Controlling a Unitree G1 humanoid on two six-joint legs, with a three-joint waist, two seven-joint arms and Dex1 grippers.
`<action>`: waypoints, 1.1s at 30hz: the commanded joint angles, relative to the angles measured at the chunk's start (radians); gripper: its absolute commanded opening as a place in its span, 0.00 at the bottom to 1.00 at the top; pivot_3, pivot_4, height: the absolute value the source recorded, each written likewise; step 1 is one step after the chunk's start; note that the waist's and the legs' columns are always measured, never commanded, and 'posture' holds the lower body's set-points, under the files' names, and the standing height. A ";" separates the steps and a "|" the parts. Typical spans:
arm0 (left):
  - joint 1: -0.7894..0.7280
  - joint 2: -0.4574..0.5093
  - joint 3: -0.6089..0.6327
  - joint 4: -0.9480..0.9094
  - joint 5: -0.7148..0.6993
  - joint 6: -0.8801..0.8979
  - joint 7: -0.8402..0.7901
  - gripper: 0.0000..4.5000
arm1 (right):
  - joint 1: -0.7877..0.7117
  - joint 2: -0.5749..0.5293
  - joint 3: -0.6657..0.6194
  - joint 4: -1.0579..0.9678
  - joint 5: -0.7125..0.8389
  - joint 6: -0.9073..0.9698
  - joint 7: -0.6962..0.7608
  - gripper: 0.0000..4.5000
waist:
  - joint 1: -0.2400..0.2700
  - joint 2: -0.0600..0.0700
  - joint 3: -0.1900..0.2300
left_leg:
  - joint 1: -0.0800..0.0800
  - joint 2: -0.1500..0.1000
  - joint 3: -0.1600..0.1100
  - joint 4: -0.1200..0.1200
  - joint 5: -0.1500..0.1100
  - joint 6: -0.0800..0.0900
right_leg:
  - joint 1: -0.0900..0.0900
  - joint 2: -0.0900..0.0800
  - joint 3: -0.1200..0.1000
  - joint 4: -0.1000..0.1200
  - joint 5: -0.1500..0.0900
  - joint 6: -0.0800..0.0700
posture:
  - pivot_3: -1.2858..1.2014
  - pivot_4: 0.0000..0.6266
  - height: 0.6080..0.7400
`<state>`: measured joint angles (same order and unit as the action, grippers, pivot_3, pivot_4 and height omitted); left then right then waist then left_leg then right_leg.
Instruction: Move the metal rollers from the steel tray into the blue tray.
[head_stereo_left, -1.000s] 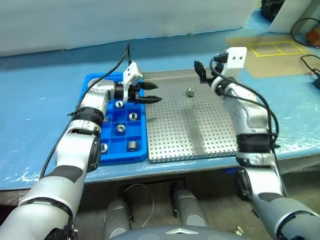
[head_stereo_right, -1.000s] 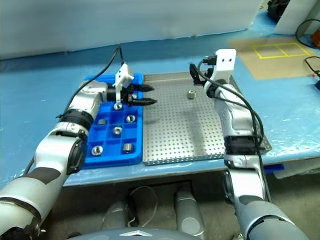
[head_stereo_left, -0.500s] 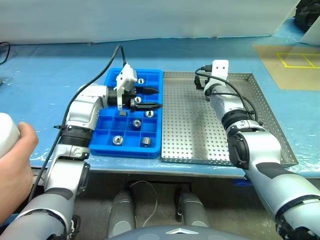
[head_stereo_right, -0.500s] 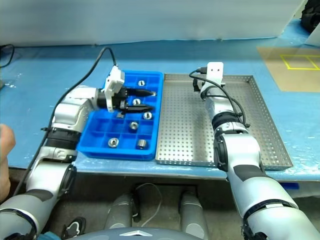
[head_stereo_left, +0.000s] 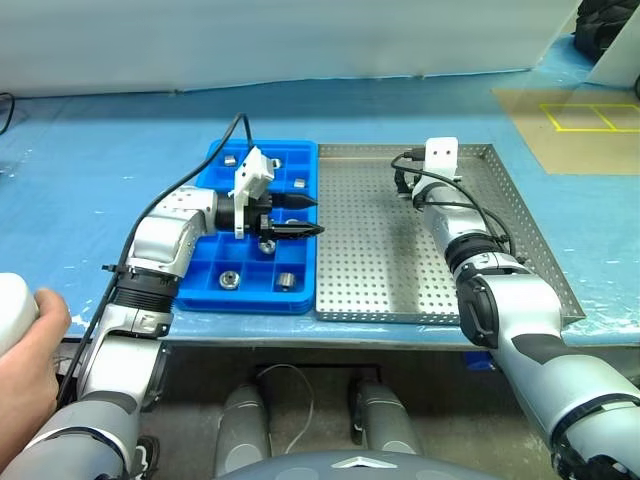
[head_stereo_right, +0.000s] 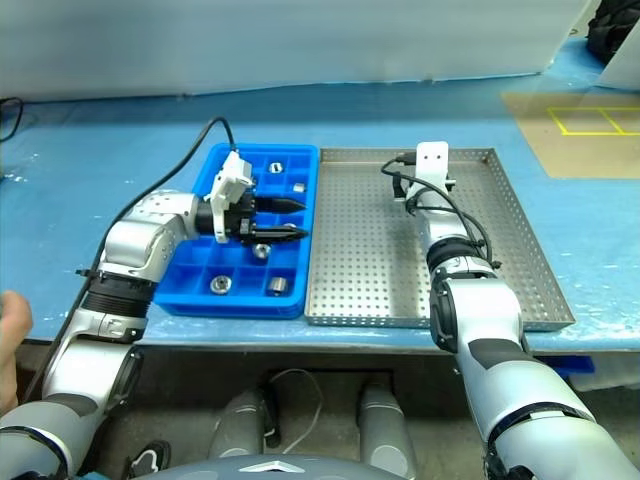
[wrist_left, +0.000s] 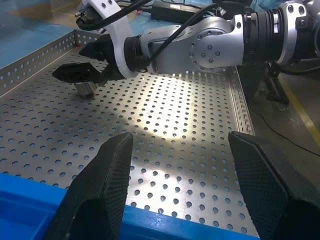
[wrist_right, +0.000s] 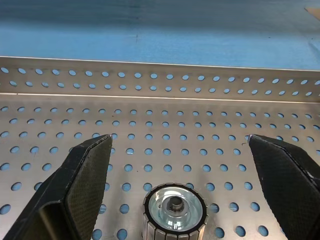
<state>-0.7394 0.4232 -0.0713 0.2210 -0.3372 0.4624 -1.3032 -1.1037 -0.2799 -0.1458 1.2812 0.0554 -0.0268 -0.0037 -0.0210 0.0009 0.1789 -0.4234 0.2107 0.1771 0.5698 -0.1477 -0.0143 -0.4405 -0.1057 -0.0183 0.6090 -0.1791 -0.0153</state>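
The blue tray (head_stereo_left: 245, 300) lies left of the steel tray (head_stereo_left: 380, 260) and holds several metal rollers, two of them (head_stereo_left: 287, 280) in near compartments. My left gripper (head_stereo_left: 303, 215) hovers over the blue tray's right edge, pointing toward the steel tray, open and empty. At the far end of the steel tray my right gripper (wrist_right: 178, 139) sits low over the perforated floor, open. One roller (wrist_right: 174, 210) stands upright on the floor between its fingers, apart from both. The left wrist view shows that same roller (wrist_left: 86, 89) under the right gripper's fingertips.
A person's hand (head_stereo_left: 25, 345) with a white object is at the near left, off the table. A black cable (head_stereo_left: 195, 175) runs from the left wrist across the blue table cover. A tan mat with yellow tape (head_stereo_left: 560, 120) lies at the back right.
The camera has swung. My right gripper has come down from above the steel tray to its floor, around the roller. My left gripper has drawn back a little. A person's hand has appeared at the left.
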 joint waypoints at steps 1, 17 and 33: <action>0.004 0.020 -0.007 -0.052 -0.031 0.003 -0.014 0.71 | 0.000 0.005 0.002 -0.031 -0.013 -0.007 0.004 1.00 | 0.000 0.000 0.000 | 0.000 0.000 0.000 0.000 0.000 0.000 | 0.000 0.000 0.000 0.000 0.000 0.000 | 0.40 0.24 1.00; 0.018 0.072 -0.044 -0.077 -0.038 -0.003 -0.053 0.71 | -0.015 0.027 -0.051 -0.012 0.016 0.071 -0.022 1.00 | 0.002 0.000 0.000 | 0.001 0.013 0.000 -0.001 0.002 -0.005 | -0.001 0.013 0.000 -0.001 0.001 -0.002 | 0.40 0.24 1.00; 0.009 0.084 -0.053 -0.046 -0.026 -0.034 -0.062 0.72 | -0.028 0.060 -0.091 -0.021 0.044 0.138 0.047 0.37 | 0.004 0.000 0.000 | 0.003 0.013 0.000 -0.003 0.004 -0.007 | -0.002 0.014 0.001 -0.001 0.002 -0.003 | 0.40 0.24 1.00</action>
<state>-0.7136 0.4936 -0.1230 0.1936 -0.3538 0.4409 -1.3537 -1.1083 -0.2288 -0.2276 1.2817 0.0848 0.1032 0.0290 -0.0170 0.0013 0.1791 -0.4201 0.2238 0.1775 0.5663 -0.1440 -0.0215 -0.4422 -0.0911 -0.0169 0.6084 -0.1775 -0.0184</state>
